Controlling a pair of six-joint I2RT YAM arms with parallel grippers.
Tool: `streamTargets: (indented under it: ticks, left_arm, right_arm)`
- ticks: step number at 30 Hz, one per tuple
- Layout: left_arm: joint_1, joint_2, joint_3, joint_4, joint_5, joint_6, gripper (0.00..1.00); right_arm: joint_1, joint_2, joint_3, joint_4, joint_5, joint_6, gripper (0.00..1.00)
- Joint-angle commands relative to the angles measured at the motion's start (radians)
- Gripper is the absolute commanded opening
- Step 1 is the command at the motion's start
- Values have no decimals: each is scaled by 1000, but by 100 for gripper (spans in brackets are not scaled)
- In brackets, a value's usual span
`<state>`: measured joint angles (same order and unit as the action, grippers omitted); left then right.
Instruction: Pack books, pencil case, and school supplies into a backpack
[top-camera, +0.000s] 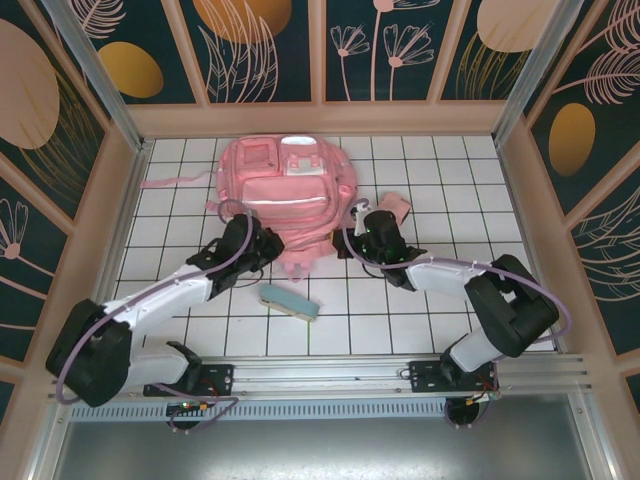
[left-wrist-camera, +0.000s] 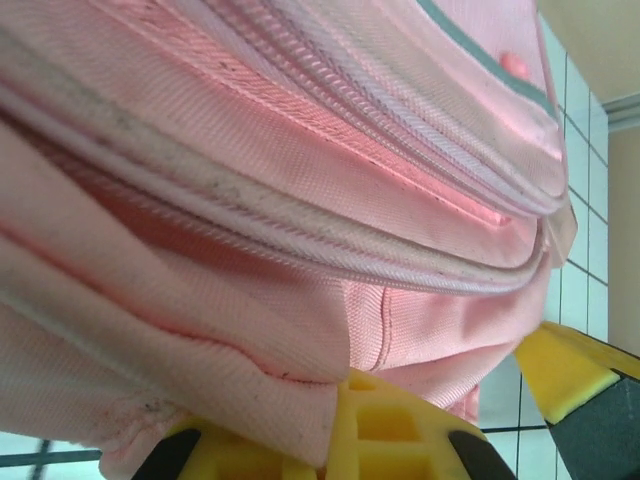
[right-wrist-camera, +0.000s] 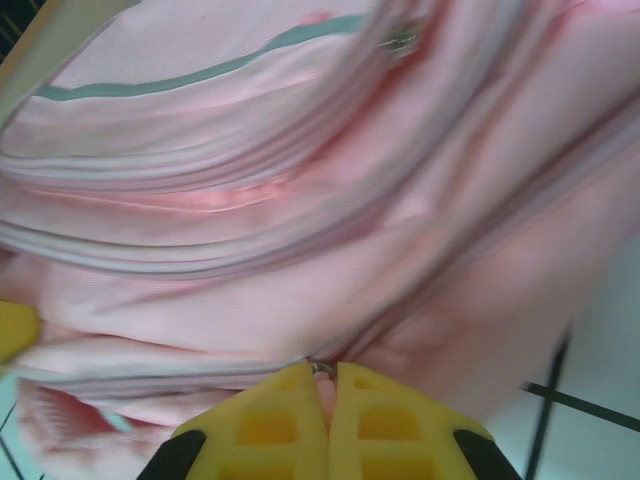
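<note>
The pink backpack (top-camera: 283, 190) lies flat at the back middle of the table. My left gripper (top-camera: 262, 246) is at its near left edge, shut on a fold of the pink fabric (left-wrist-camera: 300, 400). At the near right edge, my right gripper (top-camera: 350, 240) is shut on a small pink zipper pull (right-wrist-camera: 323, 378) with a metal ring. The pale teal pencil case (top-camera: 289, 301) lies on the table in front of the backpack, between the two arms. The small pink school supplies item (top-camera: 396, 207) sits just right of the backpack, behind my right gripper. The books are hidden from view.
The white gridded table (top-camera: 440, 300) is walled on three sides by patterned panels (top-camera: 270, 50). A pink strap (top-camera: 175, 182) trails left from the backpack. A metal rail (top-camera: 330, 378) with the arm bases runs along the near edge.
</note>
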<state>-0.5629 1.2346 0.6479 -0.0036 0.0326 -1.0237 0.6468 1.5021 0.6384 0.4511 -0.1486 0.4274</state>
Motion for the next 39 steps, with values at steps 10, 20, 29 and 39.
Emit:
streamTargets:
  ticks: [10, 20, 29, 39]
  left_arm:
    - [121, -125, -23, -72, 48, 139, 59]
    - [-127, 20, 97, -40, -19, 106, 68]
    - [-281, 179, 358, -287, -385, 280, 62]
    - [-312, 267, 371, -132, -191, 664, 60]
  right_arm:
    - [-6, -57, -62, 2, 98, -9, 0]
    - [57, -55, -51, 51, 90, 29, 0]
    - [42, -83, -80, 56, 81, 62, 0]
    - [-31, -129, -144, 87, 17, 94, 0]
